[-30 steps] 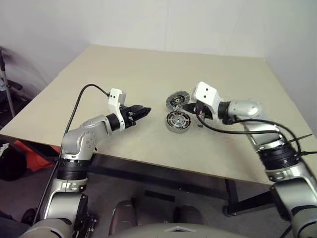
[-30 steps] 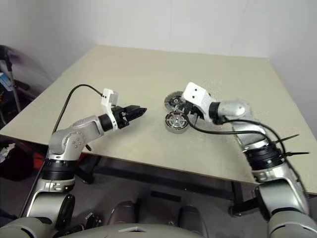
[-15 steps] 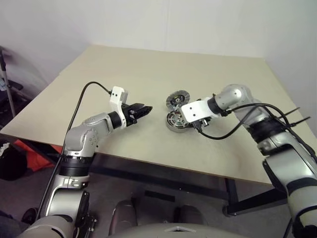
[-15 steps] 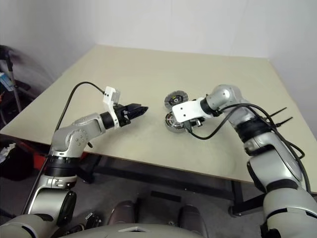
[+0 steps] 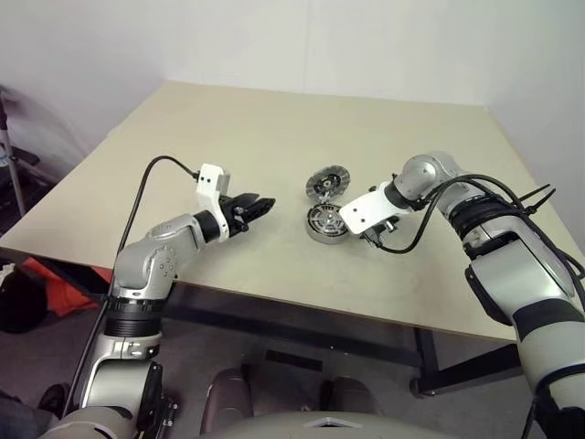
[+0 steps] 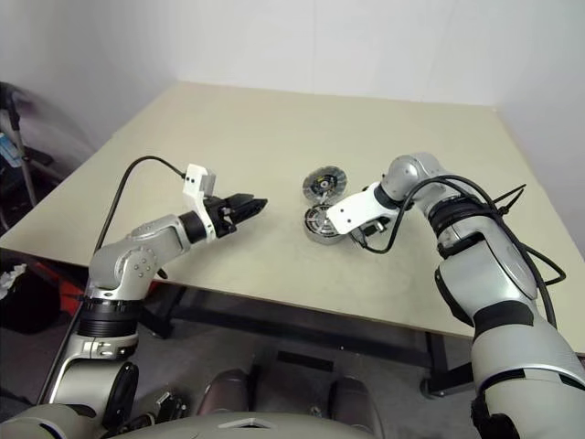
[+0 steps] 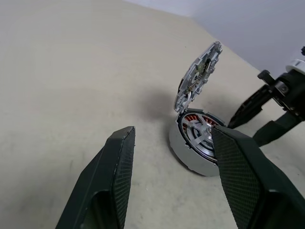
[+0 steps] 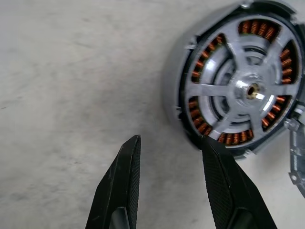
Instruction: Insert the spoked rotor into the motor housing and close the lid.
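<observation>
You see the motor housing (image 5: pixel 328 223) a little right of the centre of the left eye frame, on the beige table (image 5: pixel 274 137). The spoked rotor (image 8: pixel 245 90) sits inside it already; in the right wrist view its silver spokes lie over the copper windings. The lid (image 7: pixel 198 76) is not closed. In the left wrist view it stands tilted up from the far edge of the housing, like an open hinged cover, and in the left eye view it shows just above the housing.

Your right gripper (image 8: pixel 169 183) points down at the table just beside the housing, on its right in the left eye frame. Its two fingers are spread apart and hold nothing; one finger (image 8: pixel 224 181) is at the housing's rim, but contact I cannot tell.

Your left gripper (image 5: pixel 259 205) is left of the housing, well apart from it, fingers also spread and empty.
</observation>
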